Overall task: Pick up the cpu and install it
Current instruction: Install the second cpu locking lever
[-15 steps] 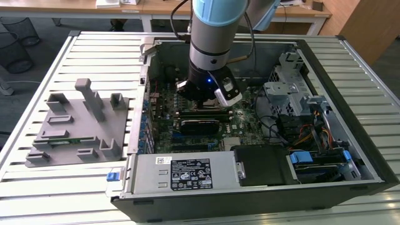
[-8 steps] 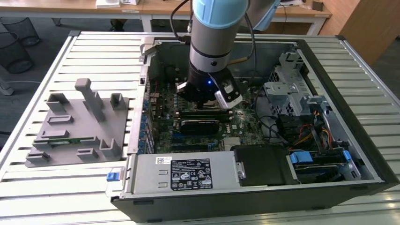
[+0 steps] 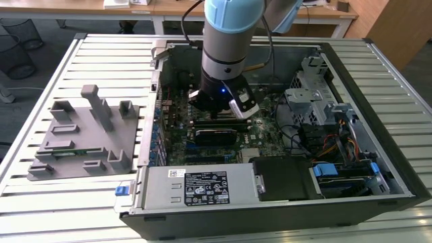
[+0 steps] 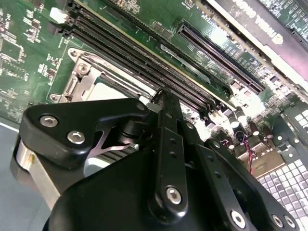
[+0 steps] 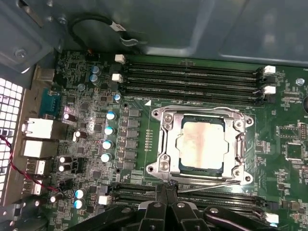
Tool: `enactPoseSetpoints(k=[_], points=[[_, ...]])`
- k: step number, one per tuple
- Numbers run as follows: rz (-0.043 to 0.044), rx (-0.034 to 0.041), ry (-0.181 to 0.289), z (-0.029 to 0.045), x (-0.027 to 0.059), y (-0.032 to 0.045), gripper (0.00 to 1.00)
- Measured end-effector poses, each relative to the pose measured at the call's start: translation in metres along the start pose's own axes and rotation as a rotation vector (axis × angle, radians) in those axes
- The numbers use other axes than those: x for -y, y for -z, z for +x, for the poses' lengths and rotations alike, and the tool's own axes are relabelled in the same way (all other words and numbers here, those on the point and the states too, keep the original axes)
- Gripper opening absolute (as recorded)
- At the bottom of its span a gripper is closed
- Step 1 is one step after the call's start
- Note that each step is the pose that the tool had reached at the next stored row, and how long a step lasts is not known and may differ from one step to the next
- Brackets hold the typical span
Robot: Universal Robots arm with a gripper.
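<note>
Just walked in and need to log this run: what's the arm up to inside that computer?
The arm has its gripper down inside the open computer case, over the green motherboard. The cpu already sits in its socket, silver top up, inside the metal frame. The gripper hangs just beside the socket's edge, by the memory slots, holding nothing that shows.

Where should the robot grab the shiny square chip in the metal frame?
Probably by two opposite edges of the cpu, coming straight down from above. It lies flat in the socket frame, so only its top faces up, and the frame crowds its sides. The gripper sits beside the frame, near the memory slots.
</note>
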State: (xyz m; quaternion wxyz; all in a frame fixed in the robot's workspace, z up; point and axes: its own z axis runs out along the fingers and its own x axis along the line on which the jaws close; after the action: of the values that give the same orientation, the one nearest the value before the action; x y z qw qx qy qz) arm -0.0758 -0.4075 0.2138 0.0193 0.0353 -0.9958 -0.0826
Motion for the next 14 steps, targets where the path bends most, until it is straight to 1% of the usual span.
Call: enactPoseSetpoints(k=[1, 3, 5, 14], points=[[-0.0004, -0.0006, 0.0, 0.001, 0.0005, -0.0035, 0.11], [-0.003, -0.0006, 0.0, 0.002, 0.0008, -0.0051, 0.11], [-0.0093, -0.0001, 0.0, 0.0027, 0.0014, -0.0058, 0.11], [-0.0262, 0.0011, 0.001, 0.0049, 0.0044, -0.008, 0.11]])
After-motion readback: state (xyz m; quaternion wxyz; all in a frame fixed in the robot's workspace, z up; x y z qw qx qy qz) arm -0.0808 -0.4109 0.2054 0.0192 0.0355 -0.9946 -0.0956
